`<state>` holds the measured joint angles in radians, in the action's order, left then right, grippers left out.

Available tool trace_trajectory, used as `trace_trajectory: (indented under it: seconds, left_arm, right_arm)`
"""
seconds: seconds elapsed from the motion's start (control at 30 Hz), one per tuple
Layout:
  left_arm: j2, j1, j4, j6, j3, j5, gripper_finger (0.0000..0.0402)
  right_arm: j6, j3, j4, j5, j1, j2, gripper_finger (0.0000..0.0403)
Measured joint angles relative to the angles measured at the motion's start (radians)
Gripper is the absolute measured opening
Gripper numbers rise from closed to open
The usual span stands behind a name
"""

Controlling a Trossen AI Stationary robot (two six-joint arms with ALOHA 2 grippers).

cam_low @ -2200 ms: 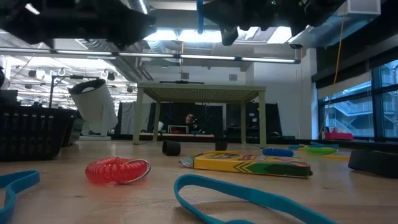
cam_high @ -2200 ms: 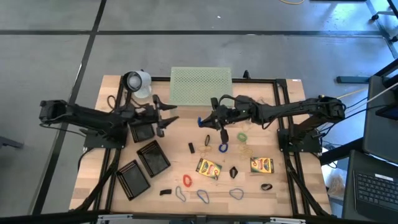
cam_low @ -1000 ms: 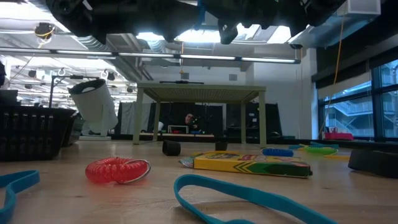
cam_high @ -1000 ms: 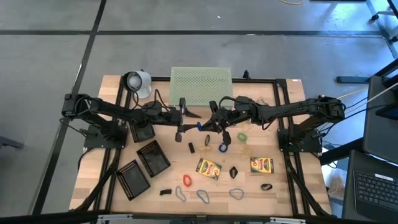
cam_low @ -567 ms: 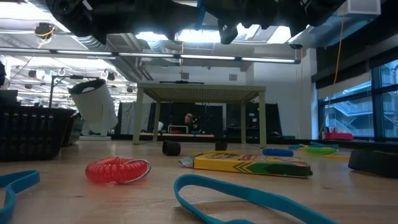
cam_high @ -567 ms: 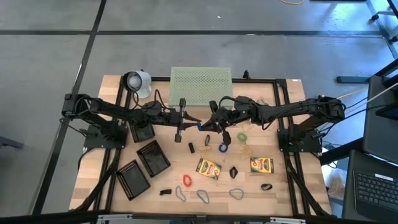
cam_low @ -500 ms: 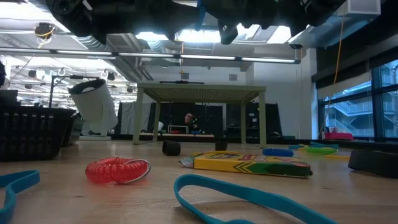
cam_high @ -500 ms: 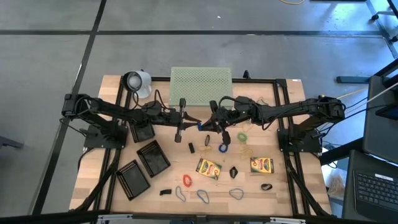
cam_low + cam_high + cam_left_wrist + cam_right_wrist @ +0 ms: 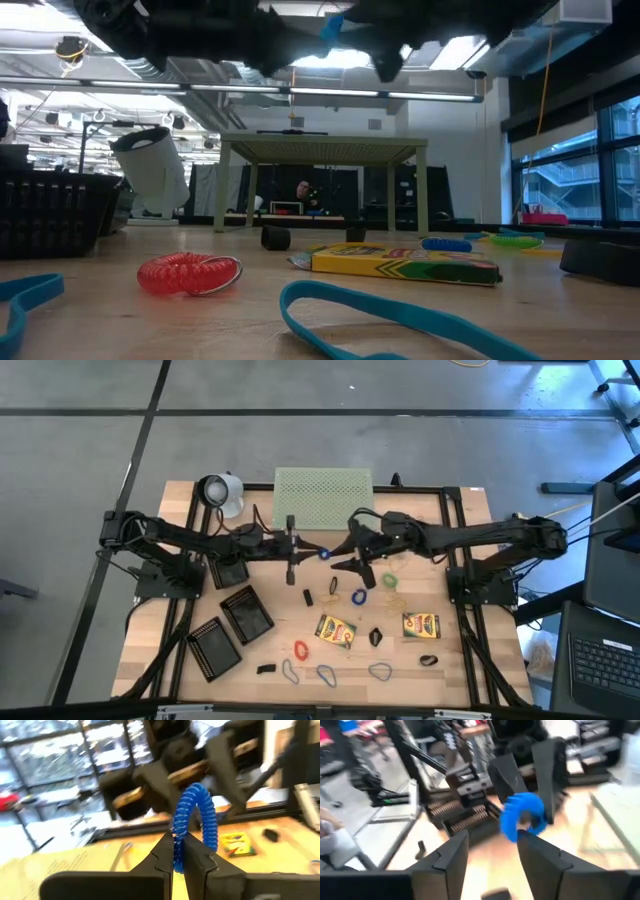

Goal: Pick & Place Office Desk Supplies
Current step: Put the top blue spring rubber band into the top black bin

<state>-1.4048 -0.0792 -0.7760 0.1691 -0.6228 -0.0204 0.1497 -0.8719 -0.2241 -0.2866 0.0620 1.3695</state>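
A blue coiled band (image 9: 322,553) hangs high over the table's middle, with my left gripper (image 9: 311,552) shut on it. In the left wrist view the band (image 9: 197,817) arches over the fingertips of my left gripper (image 9: 179,857). My right gripper (image 9: 349,556) stands open just to the band's right, its fingers apart and clear of it. The right wrist view shows the band (image 9: 522,815) beyond my right gripper (image 9: 492,855). Two crayon boxes (image 9: 336,630) (image 9: 421,625), loose bands and black clips lie on the table below. My left gripper pinches one side of the blue coil's loop (image 9: 177,847) between its two fingertips. The fingers lie level and come from the table's left. The rest of the loop arches past the fingertips, lifted well clear of the table.
Three black mesh trays (image 9: 247,613) (image 9: 214,648) (image 9: 228,572) lie at the left. The pale-green perforated stand (image 9: 323,497) is at the far middle, a white cup-like thing (image 9: 220,490) beside it. A red coil (image 9: 188,274) and blue bands lie near the front edge.
The blue coil has passed from my right gripper to my left. My left gripper has shut on it. My right gripper has opened, let go and drawn back a little toward the table's right. The coil stays up in the air.
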Motion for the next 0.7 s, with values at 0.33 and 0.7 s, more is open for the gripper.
trace_trajectory:
  seconds: [0.33, 0.7]
  left_arm:
    - [0.145, 0.000, 0.516, -0.172, 0.000, -0.350, 0.0015]
    - [0.518, 0.000, 1.415, -0.779, 0.000, -0.316, 0.0015]
  right_arm:
    - [0.000, 0.000, 0.325, 0.282, -0.001, -0.148, 0.0187]
    - [-0.017, 0.000, 0.443, 0.448, -0.001, -0.143, 0.0187]
